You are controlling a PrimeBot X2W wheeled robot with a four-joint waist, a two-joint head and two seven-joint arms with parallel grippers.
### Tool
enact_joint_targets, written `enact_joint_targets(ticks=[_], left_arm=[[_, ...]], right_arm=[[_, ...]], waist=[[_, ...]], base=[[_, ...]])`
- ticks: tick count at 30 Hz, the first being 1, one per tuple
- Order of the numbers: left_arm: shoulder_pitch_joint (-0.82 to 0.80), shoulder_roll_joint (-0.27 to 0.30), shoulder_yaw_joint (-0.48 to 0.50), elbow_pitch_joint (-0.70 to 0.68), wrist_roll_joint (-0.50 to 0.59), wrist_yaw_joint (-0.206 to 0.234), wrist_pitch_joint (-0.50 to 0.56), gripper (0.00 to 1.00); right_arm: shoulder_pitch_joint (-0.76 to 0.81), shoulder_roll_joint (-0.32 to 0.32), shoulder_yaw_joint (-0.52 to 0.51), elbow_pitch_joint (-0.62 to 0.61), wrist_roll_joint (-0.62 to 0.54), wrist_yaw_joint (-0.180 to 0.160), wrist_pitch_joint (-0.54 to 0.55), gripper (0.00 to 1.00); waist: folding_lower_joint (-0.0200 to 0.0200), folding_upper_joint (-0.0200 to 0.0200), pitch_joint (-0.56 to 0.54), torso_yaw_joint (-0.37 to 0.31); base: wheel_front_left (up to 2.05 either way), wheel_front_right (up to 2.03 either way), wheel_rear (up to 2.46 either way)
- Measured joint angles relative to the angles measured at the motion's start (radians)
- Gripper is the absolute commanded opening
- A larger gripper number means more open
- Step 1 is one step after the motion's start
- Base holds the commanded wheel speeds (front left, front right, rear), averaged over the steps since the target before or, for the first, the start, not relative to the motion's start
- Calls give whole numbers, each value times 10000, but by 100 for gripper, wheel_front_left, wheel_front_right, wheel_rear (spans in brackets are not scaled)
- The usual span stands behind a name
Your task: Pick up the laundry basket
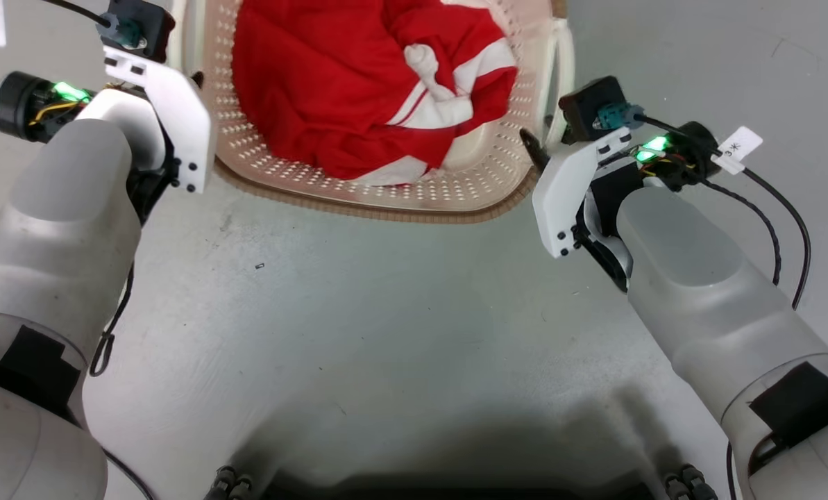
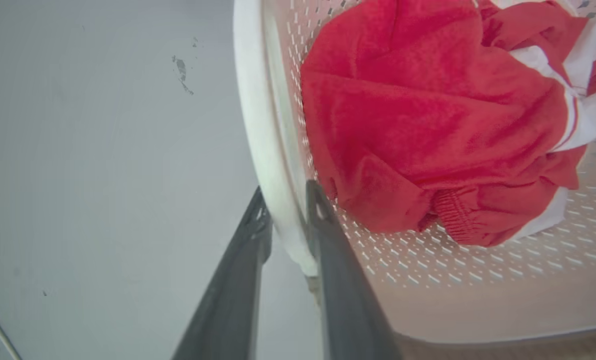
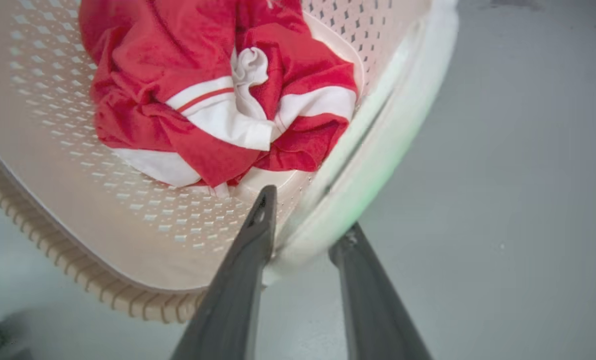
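Cream laundry basket point(image 1: 483, 182): sat on the grey floor point(image 1: 386, 333) between the two sets of jaws and just ahead of both, with its far part cut off at the top of the head view.
Load: a red and white garment point(image 1: 330, 90) lay bunched inside, inboard of both sets of jaws.
Key relation: the basket's two white handles faced outward, one toward each arm, so the line from handle to handle ran from the left jaws to the right jaws. Neither arm was plainly nearer.
Left jaws: the dark fingers point(image 2: 337, 280) straddled the left handle point(image 2: 273, 200), one outside it and one on the basket side. Both touched it and looked pinched on it.
Right jaws: the fingers point(image 3: 238, 280) straddled the right handle point(image 3: 317, 225) likewise. The handle was blurred, and I could not tell whether they pressed on it.
Long axis: could not be judged, since the far end lay out of frame.
Step in hand: likely securing both handles before the lift.
Next move: probably an even rise of both arms; otherwise the basket could tilt and the garment slide.
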Motion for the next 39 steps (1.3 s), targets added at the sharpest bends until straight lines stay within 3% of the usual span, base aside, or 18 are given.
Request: enact_joint_targets(ticks=[18, 39], left_arm=[[390, -121, -506, -82, -807, -17, 330, 0], [2223, 165, -1363, -800, -2383, -13, 1854, 0]], right_arm=[[198, -10, 268, 82, 207, -25, 441, 0], [1593, -13, 1672, -140, 1611, -23, 1996, 0]], waist=[[0, 0, -741, -24], [-1, 0, -3701, -274]], base=[[0, 0, 0], [0, 0, 0]])
